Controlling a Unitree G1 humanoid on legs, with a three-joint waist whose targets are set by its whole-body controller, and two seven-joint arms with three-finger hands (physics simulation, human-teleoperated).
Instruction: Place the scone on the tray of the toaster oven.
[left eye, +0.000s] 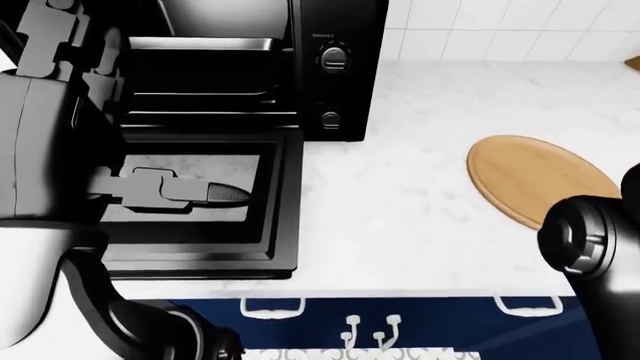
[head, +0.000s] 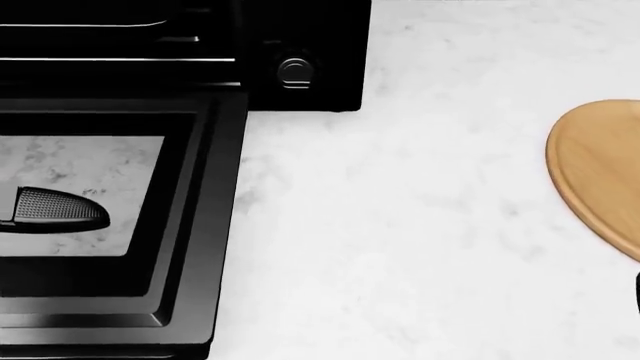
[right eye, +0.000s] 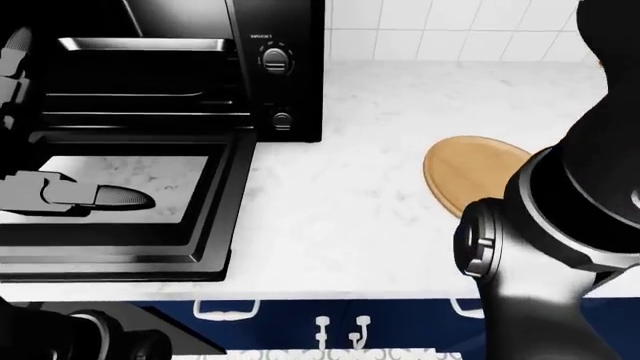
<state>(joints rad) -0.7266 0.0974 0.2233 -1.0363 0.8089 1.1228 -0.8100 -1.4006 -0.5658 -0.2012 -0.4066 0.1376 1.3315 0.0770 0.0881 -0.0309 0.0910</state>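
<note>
Fingers of the left hand (left eye: 165, 191): one textured fingertip (head: 60, 210) hovers over the open toaster oven door (left eye: 285, 202); grip width unreadable, nothing visibly held. Right hand isn't shown, only its arm (right eye: 545, 240) at the right-eye view's right edge. Head view gives just fingertip, door, one knob (head: 295, 72), part of the wooden plate. Eye views show the toaster oven (left eye: 335, 67) cavity above the finger and the wooden plate (left eye: 535, 180) well right of it. Scone not visible in any view.
</note>
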